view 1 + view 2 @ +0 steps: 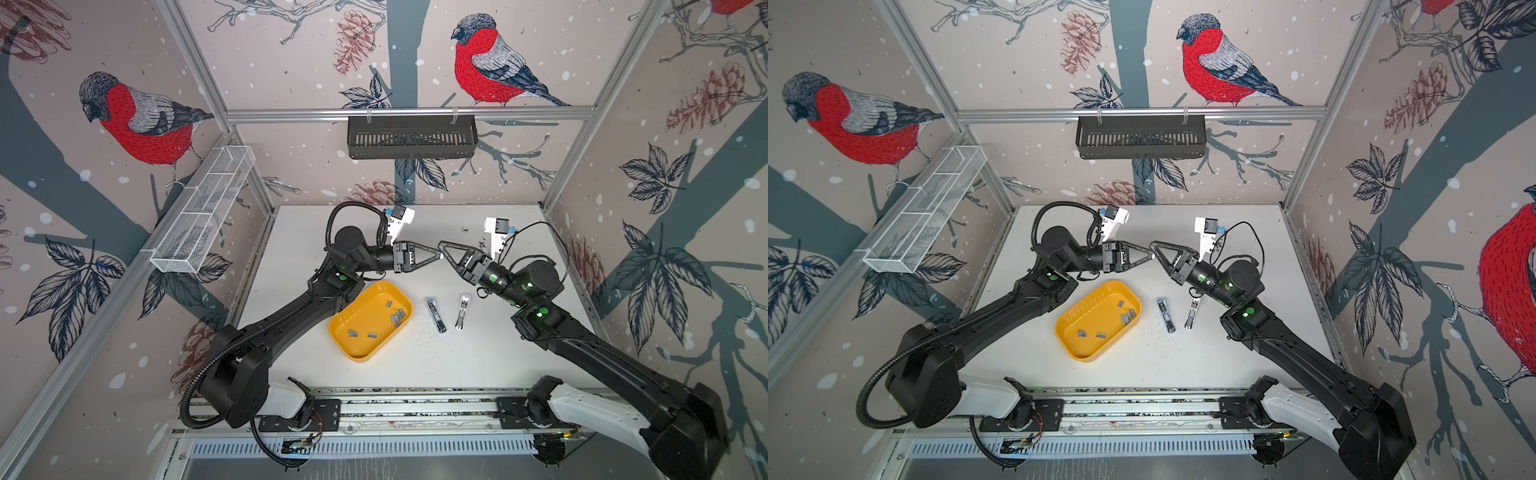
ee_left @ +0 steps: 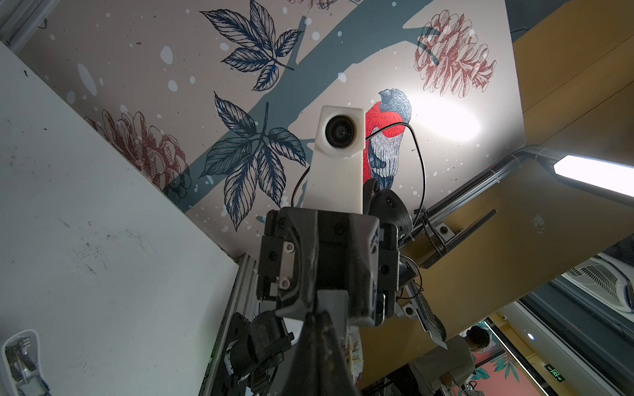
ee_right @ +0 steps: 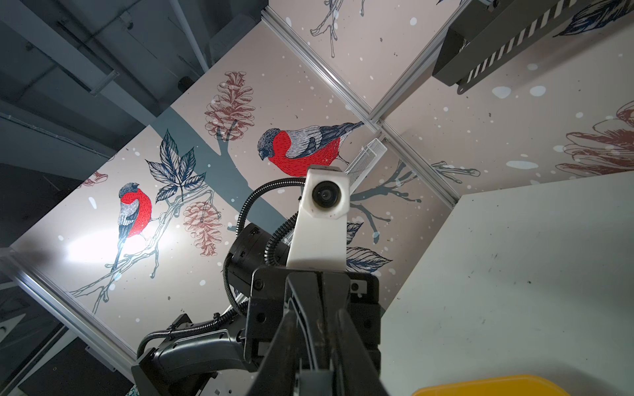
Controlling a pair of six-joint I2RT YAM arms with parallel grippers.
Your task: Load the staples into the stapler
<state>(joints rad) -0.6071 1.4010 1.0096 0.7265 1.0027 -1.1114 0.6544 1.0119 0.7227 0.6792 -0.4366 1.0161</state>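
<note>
Black left gripper jaws clenched; black right gripper jaws: couldn't tell. Tips sat nearly nose-to-nose above white bench. Short grey metal staple strips lay in yellow plastic tray.

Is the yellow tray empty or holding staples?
Holding staples: several grey strips lie scattered inside the yellow tray, in both top views.

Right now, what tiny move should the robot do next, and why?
Probably the right gripper should pinch shut. Its jaws look apart around the tip of the shut left gripper, above the table, perhaps taking over a staple strip too small to see. The stapler lies open below.
</note>
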